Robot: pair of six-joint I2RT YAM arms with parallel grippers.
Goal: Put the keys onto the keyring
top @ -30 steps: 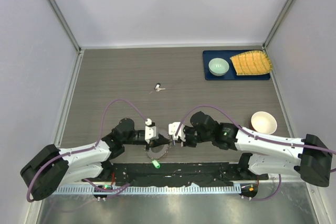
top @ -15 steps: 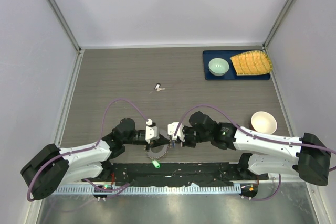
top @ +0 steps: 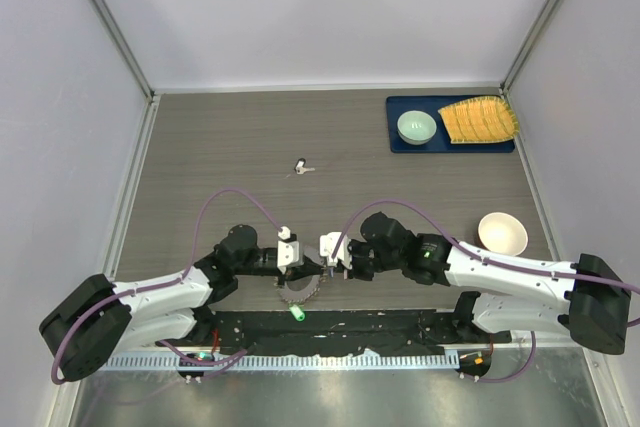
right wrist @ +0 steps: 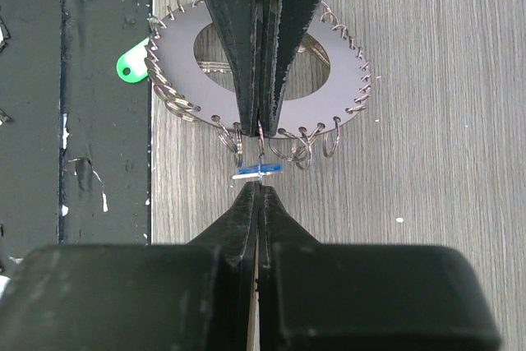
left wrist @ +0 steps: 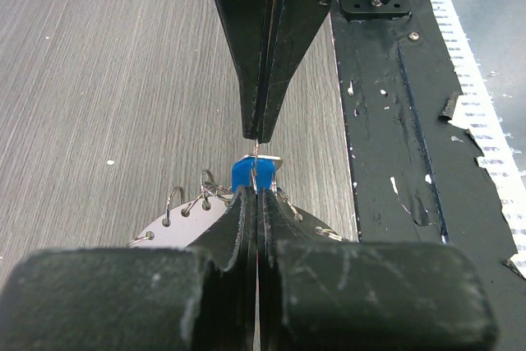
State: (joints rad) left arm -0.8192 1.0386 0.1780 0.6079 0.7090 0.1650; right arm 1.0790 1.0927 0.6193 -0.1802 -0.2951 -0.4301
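The keyring [right wrist: 345, 80] is a flat grey disc edged with small wire rings, lying at the table's near edge [top: 300, 289]. My left gripper [left wrist: 257, 196] is shut on the blue key's thin wire loop. The blue key [right wrist: 259, 168] hangs edge-on on a thin wire loop between the two grippers, and it also shows in the left wrist view [left wrist: 246, 173]. My right gripper [right wrist: 260, 190] is shut on that thin loop, tip to tip with the left gripper [top: 300, 265]. The green key [right wrist: 130, 66] lies beside the keyring on the black strip [top: 297, 314].
Another small key [top: 301, 166] lies mid-table. A blue tray [top: 500, 142] at the back right holds a green bowl [top: 417, 127] and a yellow ridged thing [top: 480, 119]. A white bowl [top: 502, 233] stands just beyond my right arm. The black base strip [top: 400, 325] runs along the near edge.
Both grippers and the keyring have stayed in place; their grips look unchanged.
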